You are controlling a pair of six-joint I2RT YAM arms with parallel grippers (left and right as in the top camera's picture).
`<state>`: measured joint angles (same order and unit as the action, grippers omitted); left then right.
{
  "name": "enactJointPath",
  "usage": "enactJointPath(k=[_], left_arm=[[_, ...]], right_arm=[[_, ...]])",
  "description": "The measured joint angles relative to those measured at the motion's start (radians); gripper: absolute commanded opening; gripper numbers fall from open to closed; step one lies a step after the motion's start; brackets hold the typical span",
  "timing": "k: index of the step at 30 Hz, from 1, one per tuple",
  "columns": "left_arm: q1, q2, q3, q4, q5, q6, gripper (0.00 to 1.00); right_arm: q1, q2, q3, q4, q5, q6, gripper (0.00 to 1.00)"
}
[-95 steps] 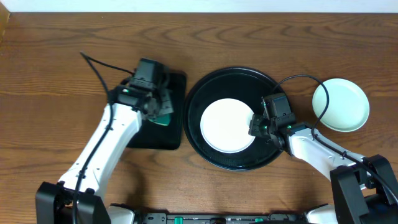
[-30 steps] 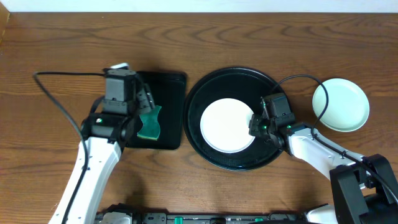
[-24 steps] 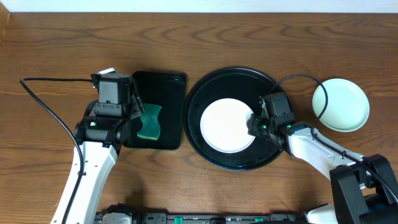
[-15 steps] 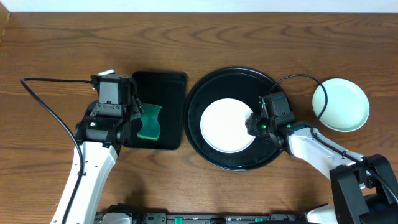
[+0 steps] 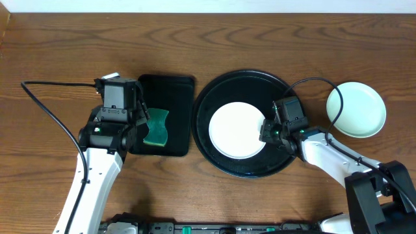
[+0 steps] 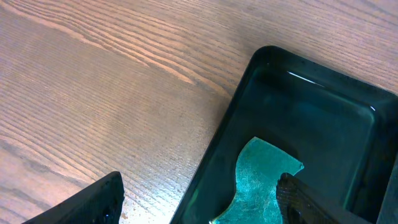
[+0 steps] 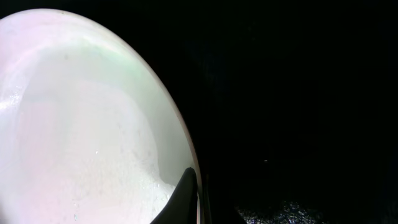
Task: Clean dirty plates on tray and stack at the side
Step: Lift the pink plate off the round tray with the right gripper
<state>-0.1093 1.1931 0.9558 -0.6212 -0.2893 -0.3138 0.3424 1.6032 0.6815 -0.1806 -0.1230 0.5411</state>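
A white plate (image 5: 238,131) lies in the middle of the round black tray (image 5: 242,86). My right gripper (image 5: 265,132) is at its right rim. In the right wrist view the gripper (image 7: 199,186) is shut on the plate (image 7: 81,124), one finger inside the rim and the other outside over the tray (image 7: 298,93). A second pale-mint plate (image 5: 355,109) rests on the table to the right of the tray. My left gripper (image 5: 139,123) stands open astride the left edge of a small rectangular tray, holding nothing.
The black rectangular tray (image 5: 170,97) holds a green sponge (image 5: 156,127), which lies loose by the left gripper's (image 6: 199,208) right finger. In the left wrist view the sponge (image 6: 255,174) lies in that tray (image 6: 311,106). A black cable (image 5: 52,114) loops over the table at left.
My left gripper has drawn back to the left, off the sponge, which stays in the rectangular tray. The right arm has held its place at the plate's rim.
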Motion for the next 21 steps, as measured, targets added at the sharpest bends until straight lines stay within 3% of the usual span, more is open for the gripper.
enactJointPath(k=[5, 14, 21], left_arm=[[0.000, 0.000, 0.000, 0.000, -0.002, 0.000, 0.79], [0.000, 0.000, 0.000, 0.000, -0.002, 0.000, 0.79], [0.000, 0.000, 0.000, 0.000, -0.002, 0.000, 0.79]], right_arm=[[-0.018, 0.000, 0.005, -0.016, -0.033, 0.003, 0.01], [-0.174, 0.016, 0.012, -0.121, -0.293, 0.012, 0.01], [-0.227, 0.023, 0.044, -0.211, -0.318, 0.016, 0.01]])
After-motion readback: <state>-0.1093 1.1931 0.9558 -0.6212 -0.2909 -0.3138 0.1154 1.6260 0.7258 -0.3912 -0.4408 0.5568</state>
